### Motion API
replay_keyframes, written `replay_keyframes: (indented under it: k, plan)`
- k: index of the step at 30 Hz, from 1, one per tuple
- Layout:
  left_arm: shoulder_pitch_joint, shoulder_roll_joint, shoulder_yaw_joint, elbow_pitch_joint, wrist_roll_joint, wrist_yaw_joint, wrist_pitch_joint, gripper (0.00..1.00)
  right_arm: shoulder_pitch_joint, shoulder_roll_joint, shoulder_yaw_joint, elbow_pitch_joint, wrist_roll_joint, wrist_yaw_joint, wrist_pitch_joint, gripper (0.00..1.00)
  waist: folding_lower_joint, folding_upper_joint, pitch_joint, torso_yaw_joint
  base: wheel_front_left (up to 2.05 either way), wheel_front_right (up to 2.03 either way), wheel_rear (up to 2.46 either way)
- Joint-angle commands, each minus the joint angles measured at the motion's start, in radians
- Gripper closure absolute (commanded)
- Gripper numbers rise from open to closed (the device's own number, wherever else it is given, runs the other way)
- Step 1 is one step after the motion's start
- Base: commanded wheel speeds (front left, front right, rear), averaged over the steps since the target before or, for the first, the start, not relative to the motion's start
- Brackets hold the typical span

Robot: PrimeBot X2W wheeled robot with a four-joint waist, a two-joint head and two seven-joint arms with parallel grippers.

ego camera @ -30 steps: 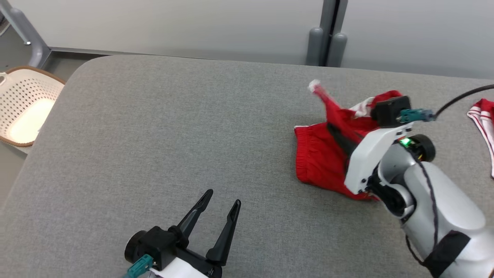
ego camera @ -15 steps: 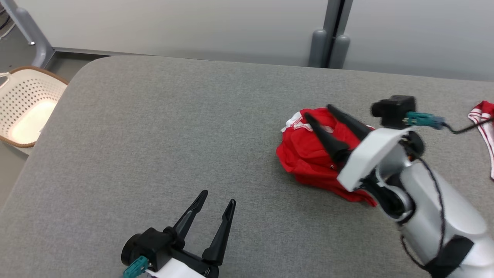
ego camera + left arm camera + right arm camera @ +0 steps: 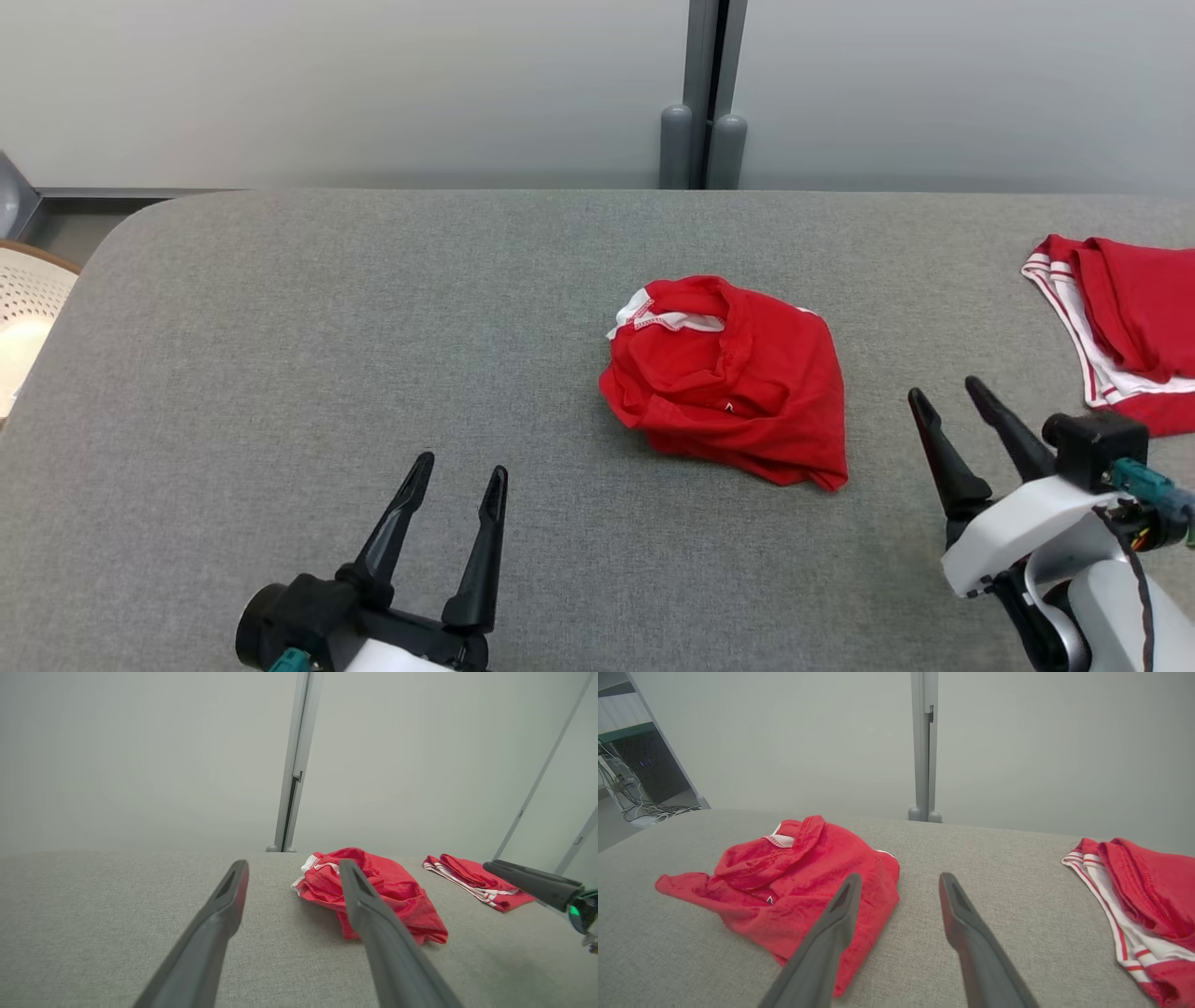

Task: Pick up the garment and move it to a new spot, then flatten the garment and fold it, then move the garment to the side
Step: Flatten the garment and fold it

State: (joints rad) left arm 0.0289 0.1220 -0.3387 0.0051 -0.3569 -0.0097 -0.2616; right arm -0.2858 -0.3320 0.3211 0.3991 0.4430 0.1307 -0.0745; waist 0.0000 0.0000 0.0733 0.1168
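The crumpled red garment [image 3: 724, 378] lies heaped in the middle of the grey padded table [image 3: 327, 327], touching neither gripper. The left gripper [image 3: 463, 465] and right gripper [image 3: 944, 387] both stand open and empty, nearer the robot. A striped red garment [image 3: 1120, 317] lies at the far right.

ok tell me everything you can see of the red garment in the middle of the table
The red garment is soft, thin cloth, crumpled into a loose heap, not flattened. White trim with red stitching shows at its far left edge, and a tiny white mark on its front. A flap trails toward the near right. It lies midway across the grey table, touching only that; the left gripper and right gripper stand open, apart from it.
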Motion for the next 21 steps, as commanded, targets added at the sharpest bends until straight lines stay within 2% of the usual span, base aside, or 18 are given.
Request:
replay_keyframes:
  k: [1,3,10,17,21]
  plan:
    - [0.016,-0.005,0.011,-0.005,0.018,-0.01,-0.004,0.0,0.015,0.011,-0.008,-0.004,-0.014,0.0,-0.012,0.65,0.0,0.0,0.0,0.005,0.0,0.0,0.0]
    - [0.028,-0.015,0.019,-0.002,0.043,-0.023,-0.004,0.0,0.027,0.03,-0.01,-0.006,-0.029,0.0,-0.021,1.0,0.0,0.0,0.002,0.015,0.0,0.0,0.0]
    - [0.022,-0.046,0.024,0.018,0.083,-0.07,-0.004,0.0,-0.092,0.059,0.046,0.053,-0.062,0.0,-0.004,1.0,0.0,0.0,0.021,0.076,0.0,0.0,0.0]
    - [-0.008,-0.062,-0.004,0.045,0.089,-0.1,-0.004,0.0,-0.298,0.02,0.174,0.298,-0.001,0.0,0.111,1.0,0.0,0.0,0.069,0.16,0.0,0.0,0.0]
    - [-0.02,-0.066,-0.008,0.056,0.078,-0.104,-0.004,0.0,-0.352,0.005,0.215,0.374,0.028,0.0,0.127,1.0,0.0,0.0,0.088,0.182,0.0,0.0,0.0]
